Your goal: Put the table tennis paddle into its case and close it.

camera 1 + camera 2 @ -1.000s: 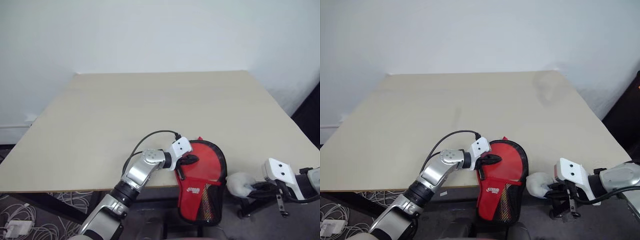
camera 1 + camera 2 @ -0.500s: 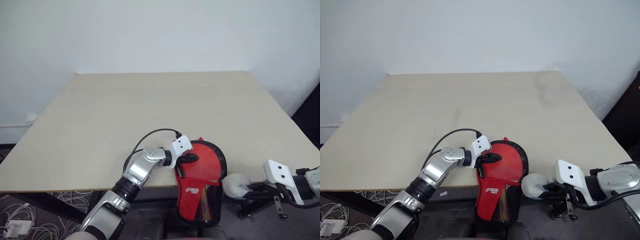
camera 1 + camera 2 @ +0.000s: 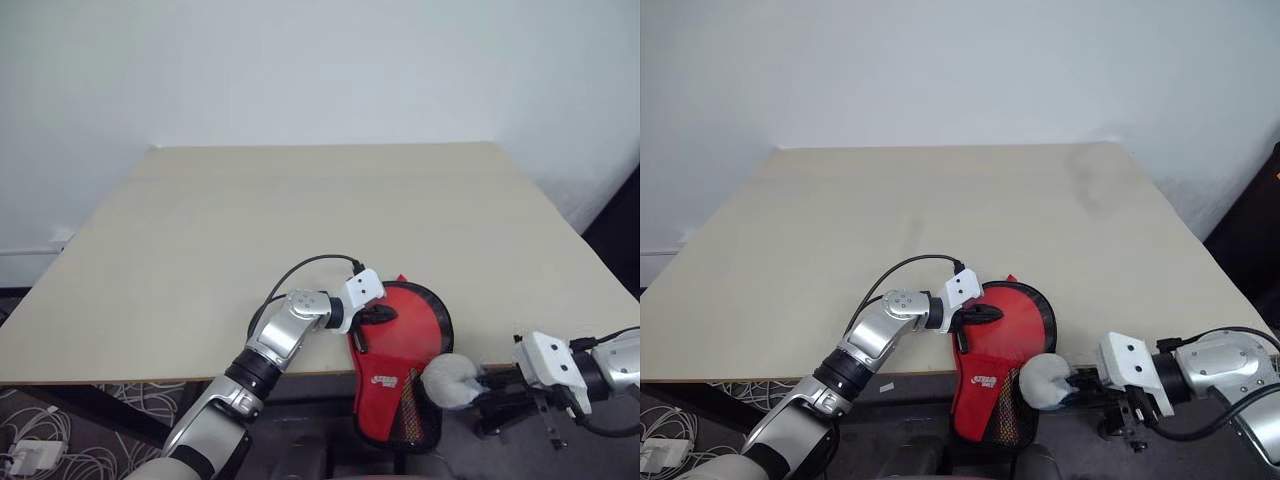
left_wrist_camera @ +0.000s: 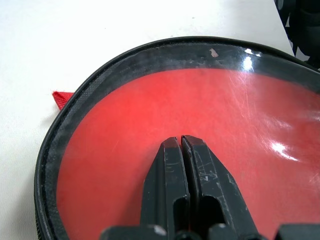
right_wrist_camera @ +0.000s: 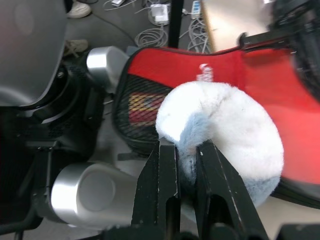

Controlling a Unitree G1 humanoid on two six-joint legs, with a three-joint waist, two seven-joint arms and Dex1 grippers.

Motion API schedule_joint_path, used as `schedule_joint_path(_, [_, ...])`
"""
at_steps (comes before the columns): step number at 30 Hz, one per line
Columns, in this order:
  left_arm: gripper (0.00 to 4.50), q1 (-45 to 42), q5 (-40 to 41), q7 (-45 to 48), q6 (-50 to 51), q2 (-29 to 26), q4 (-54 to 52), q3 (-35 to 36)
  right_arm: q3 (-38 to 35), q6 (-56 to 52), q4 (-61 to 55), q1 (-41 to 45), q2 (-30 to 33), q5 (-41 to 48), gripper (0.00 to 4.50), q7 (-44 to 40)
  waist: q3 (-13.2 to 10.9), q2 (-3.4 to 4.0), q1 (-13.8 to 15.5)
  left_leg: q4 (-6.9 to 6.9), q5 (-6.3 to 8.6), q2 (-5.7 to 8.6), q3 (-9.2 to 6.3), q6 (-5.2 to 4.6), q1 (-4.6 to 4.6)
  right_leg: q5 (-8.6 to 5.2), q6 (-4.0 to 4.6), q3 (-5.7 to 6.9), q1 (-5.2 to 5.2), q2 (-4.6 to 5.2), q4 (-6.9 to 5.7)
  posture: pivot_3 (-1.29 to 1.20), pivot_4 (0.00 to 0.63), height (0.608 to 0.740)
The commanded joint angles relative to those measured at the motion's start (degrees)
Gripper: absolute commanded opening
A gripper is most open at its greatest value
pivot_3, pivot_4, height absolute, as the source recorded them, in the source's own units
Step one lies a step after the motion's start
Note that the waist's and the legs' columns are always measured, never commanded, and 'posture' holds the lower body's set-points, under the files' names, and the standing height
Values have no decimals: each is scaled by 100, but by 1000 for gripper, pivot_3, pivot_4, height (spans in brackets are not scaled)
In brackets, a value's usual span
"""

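The red case [image 3: 405,335] lies at the table's near edge, and its dark mesh narrow end [image 5: 145,107] hangs over that edge. My left gripper [image 3: 383,315] is shut, its fingertips [image 4: 172,150] resting on the case's glossy red face inside the black rim. A red and yellow striped shape [image 5: 142,105] shows through the mesh and looks like the table tennis paddle's handle; the rest of the paddle is hidden. My right gripper [image 3: 492,381] is shut on a pale blue-grey fluffy rounded object [image 3: 450,381], which sits right beside the mesh end, below the table's edge.
The beige table [image 3: 300,220] stretches away to a white wall. Cables and adapters [image 3: 40,450] lie on the floor at the near left. A black stand [image 3: 500,418] is on the floor under my right arm.
My right gripper has carried the fluffy object to the left, from close by the case to right beside its mesh end. My left gripper and the case have stayed put.
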State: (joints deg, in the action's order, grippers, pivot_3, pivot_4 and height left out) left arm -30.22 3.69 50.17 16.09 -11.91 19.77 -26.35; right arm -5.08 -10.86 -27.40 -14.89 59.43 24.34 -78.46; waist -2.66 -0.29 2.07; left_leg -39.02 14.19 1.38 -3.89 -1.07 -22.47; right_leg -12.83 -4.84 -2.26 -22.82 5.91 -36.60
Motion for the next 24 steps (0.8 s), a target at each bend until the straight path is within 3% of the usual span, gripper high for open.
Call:
schedule_joint_path(1, [0, 41, -252, 1, 181, -96, 333, -59, 46, 446, -188, -299, -46, -118, 7, -114, 2, -2, 0, 0, 0, 0, 0, 0, 0, 0, 0, 0, 0, 0, 0, 0, 0, 698])
schedule_joint_path(12, [0, -18, -301, 56, 149, -5, 402, -49, -295, 1068, -566, -1424, -99, -143, 7, -53, 8, -9, 5, -1, 2, 0, -1, 1, 3, -1, -1, 1, 6, 0, 0, 0, 0, 698])
schedule_joint_path(24, [0, -57, -314, 20, 146, 29, 496, 8, -767, 344, -2252, -2445, 48, 761, 7, -11, 6, -20, 4, -1, 28, -5, -2, 27, 36, -7, -7, 3, 39, 0, 10, 0, 0, 698])
